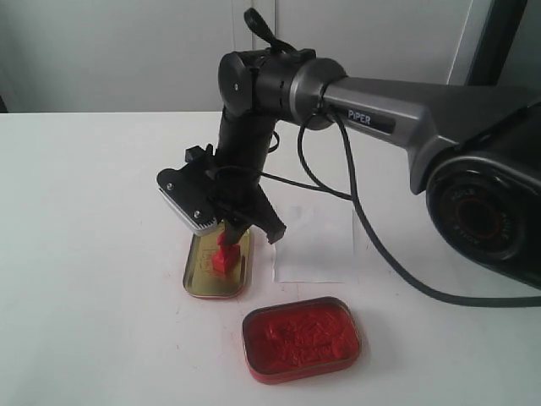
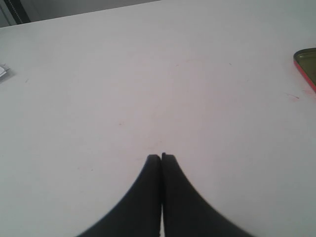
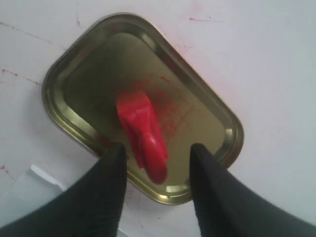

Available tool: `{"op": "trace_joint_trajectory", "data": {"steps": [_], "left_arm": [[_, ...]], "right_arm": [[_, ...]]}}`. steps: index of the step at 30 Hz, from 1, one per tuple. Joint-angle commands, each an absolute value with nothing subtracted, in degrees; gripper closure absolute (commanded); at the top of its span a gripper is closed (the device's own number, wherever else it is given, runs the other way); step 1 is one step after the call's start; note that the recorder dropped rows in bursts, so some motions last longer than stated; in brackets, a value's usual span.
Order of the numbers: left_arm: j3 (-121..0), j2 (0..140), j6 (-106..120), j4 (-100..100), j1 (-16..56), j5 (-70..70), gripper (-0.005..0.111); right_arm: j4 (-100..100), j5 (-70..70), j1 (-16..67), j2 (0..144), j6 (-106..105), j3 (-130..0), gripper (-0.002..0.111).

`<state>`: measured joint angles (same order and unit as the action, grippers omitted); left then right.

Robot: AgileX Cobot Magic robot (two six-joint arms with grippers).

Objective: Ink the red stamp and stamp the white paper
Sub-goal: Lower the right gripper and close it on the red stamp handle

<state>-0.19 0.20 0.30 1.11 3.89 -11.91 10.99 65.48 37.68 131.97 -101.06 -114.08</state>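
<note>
Right claw (image 3: 158, 148) hangs open over the gold tin lid (image 3: 54, 79), one jaw on either side of the red stamp (image 3: 140, 123) with a gap at each and nothing gripped. That stamp stands inside the lid, leaning a little, its block base on the red-smeared metal. On the camera side of the lid, and just beside it, lies the rounded rectangular tin of red ink paste (image 1: 302, 338), uncovered and full. Just beside the lid on the other flank lies the white paper (image 1: 317, 245), and what shows of it carries no print. Judging by that, the stamp has yet to be grasped, pressed into the paste and set down on the sheet, so nearly the whole job looks to be left. Left claw (image 2: 161, 157) is shut on nothing, well apart from the lid over bare table. Faint red smudges mark the white tabletop (image 1: 84, 254) around the lid, and beyond it rises a pale wall (image 1: 127, 51).
</note>
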Motion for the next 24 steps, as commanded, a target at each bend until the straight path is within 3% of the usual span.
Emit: {"op": "trace_joint_trajectory", "data": {"steps": [1,24], "left_arm": [[0.0,0.0,0.5,1.0,3.9,-12.0,0.107],[0.0,0.0,0.5,1.0,3.9,-12.0,0.107]], "right_arm": [[10.7,65.5,37.8,133.1,-101.7,-113.3,0.068],[12.2,64.0,37.9,135.5,-101.7,-113.3,0.068]]}}
